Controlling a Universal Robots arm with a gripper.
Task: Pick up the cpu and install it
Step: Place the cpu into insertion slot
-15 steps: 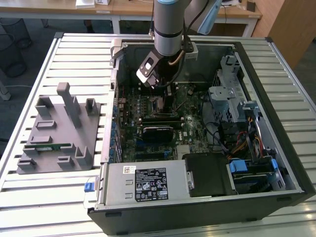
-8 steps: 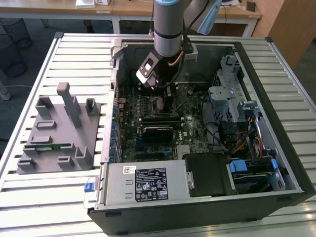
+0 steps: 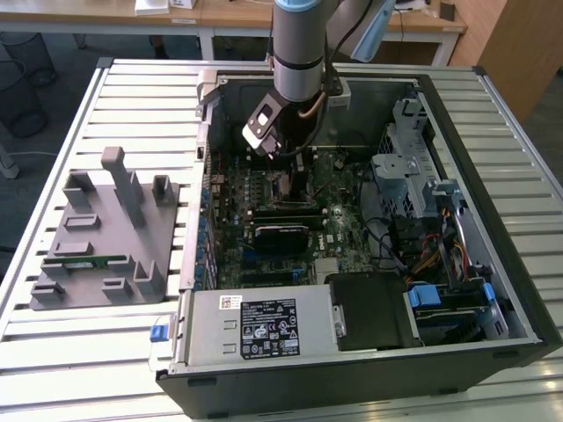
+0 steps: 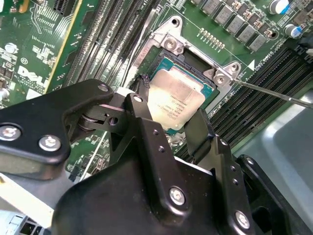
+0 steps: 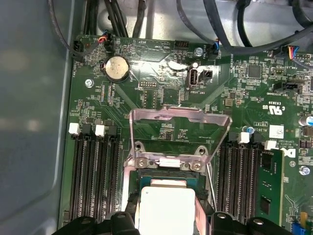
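cpu [image 4: 177, 98]: off the grey fixture [image 3: 97, 237] and inside the open case [image 3: 264, 374]. It hangs at the socket [image 4: 168, 62] with its pale metal top up, near the middle of the motherboard [image 5: 161, 83].

Gripper [image 4: 167, 116]: your fingers [image 4: 142, 117] are drawn in against two opposite edges of the chip. By the second wrist view I judge this a pinch on the cpu, not a spread hand.

Seating: not confirmed. In the first wrist view the chip covers much of the socket well and looks closer to the camera than the socket frame. I take it to sit just above the socket or barely touching it, not fully bedded. Whether its corners line up with the socket, I cannot tell.

Load plate [image 5: 179, 113]: swung open and standing clear of the well toward the coin-cell edge of the board, so nothing clamps the chip.

Lever [image 4: 274, 93]: the thin rod runs out from the socket corner across the memory slots, unlatched as far as I can judge.

Done, in my judgement: pick-up from the fixture at the table's [image 3: 114, 369] edge on the exterior view's left, the carry into the case, and the placing over the socket.

Left, in my judgement: you have not let go of the chip, and the plate and lever are not closed.

Stage: well past halfway, at the insertion itself. Treat the install as open until the chip lies flat and free of your fingers.

Risk noted: a tilted or offset chip at this height could bear unevenly on the socket contacts.
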